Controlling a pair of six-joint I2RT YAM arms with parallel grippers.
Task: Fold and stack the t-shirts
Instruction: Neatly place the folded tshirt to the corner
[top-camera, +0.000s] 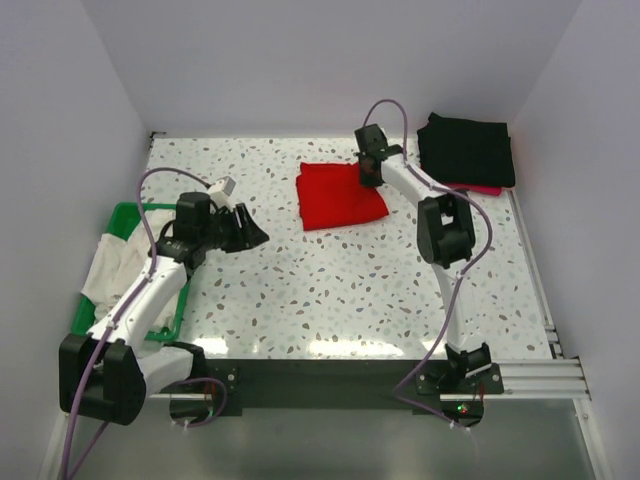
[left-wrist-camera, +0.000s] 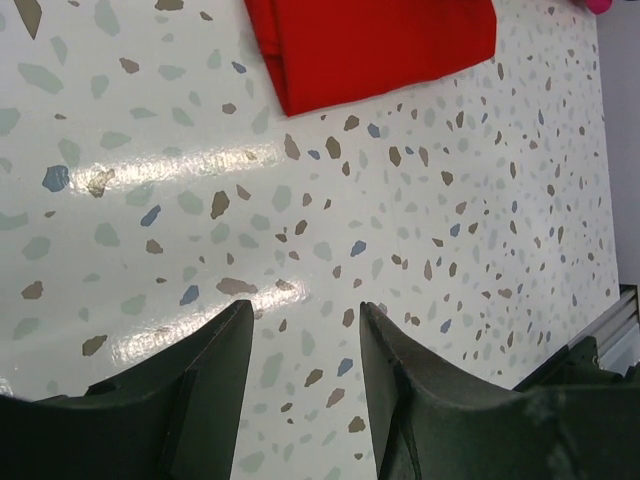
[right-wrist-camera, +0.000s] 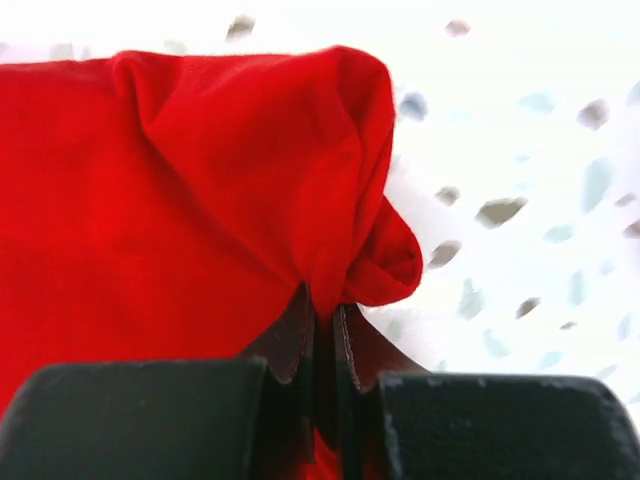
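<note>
Now: right fingers (right-wrist-camera: 290, 340) clamped on red t-shirt (top-camera: 340, 195), upper centre.
Left fingers (left-wrist-camera: 200, 390) apart above speckled bench (top-camera: 350, 290).

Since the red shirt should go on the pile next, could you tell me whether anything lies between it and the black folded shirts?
Nothing visible does. The right gripper is shut on the red t-shirt at its right edge, and only that arm's own links cross the table between it and the black folded t-shirts.
</note>
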